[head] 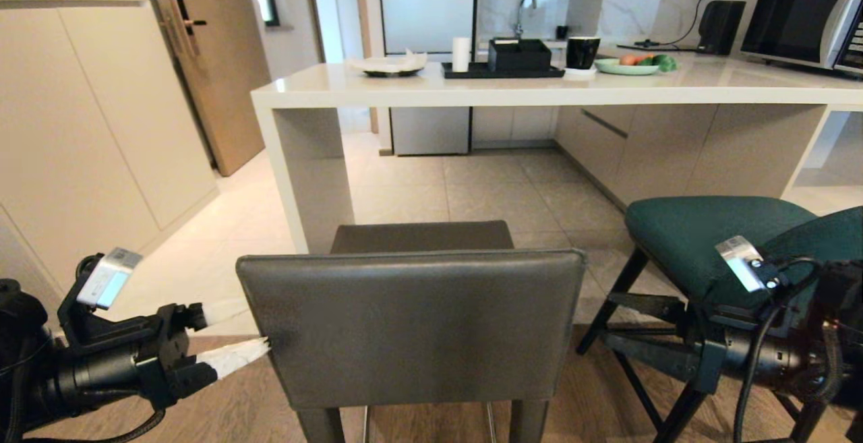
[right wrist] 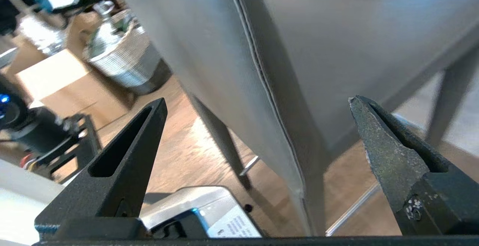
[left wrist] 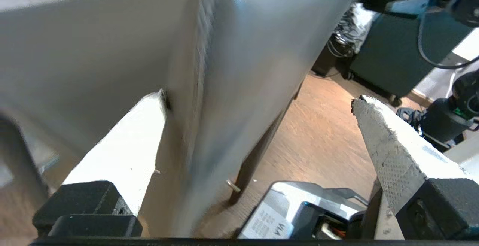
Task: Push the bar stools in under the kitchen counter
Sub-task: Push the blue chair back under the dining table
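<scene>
The dark grey bar stool [head: 411, 328] stands in front of me, its square flat back facing me and its seat pointing at the kitchen counter [head: 539, 89]. Right of it is the teal bar stool [head: 715, 234] on thin black legs. Both stand out from the counter. My left gripper [head: 256, 325] is open, its white-wrapped fingers [left wrist: 389, 141] straddling the left edge of the grey back [left wrist: 239, 70]. On the other side my right gripper [head: 607, 321] is open too, its black fingers [right wrist: 123, 152] either side of the back's right edge [right wrist: 269, 88].
The counter carries a black tray [head: 502, 71], a mug [head: 582, 52], a plate of fruit [head: 627, 65] and a microwave [head: 802, 21]. Tall cabinets [head: 87, 126] and a wooden door [head: 209, 58] stand at left. A woven basket [right wrist: 119, 58] sits on the floor behind.
</scene>
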